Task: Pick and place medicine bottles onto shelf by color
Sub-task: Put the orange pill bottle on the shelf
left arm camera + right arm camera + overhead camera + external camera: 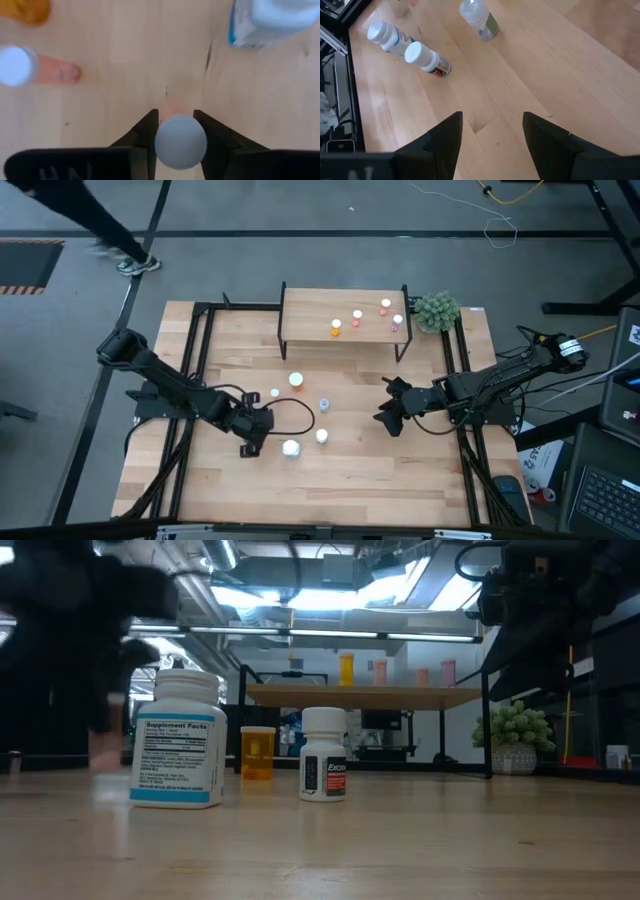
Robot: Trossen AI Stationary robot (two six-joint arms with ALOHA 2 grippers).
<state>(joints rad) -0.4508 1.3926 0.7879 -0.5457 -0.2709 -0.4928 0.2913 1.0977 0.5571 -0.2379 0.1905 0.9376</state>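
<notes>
orange and pink bottles [357, 313] already line the shelf [310, 305]; about five wait on the desk [330, 480]. left pincer [176, 131] narrows round a white-capped one [180, 141]; right pincer [492, 131] gapes empty.

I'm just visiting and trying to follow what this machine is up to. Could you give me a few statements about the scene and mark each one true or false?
1. The left gripper has its fingers around a white-capped bottle. True.
2. The right gripper is carrying a bottle. False: its fingers are open over bare wood, with nothing between them.
3. Some bottles already stand on the shelf. True: several small ones, orange and pink, are on it.
4. The green plant stands on the shelf. False: it stands on the table beside the shelf's end.
5. All bottles on the table are the same size. False: the supplement bottle is clearly larger than the white one near it.
</notes>
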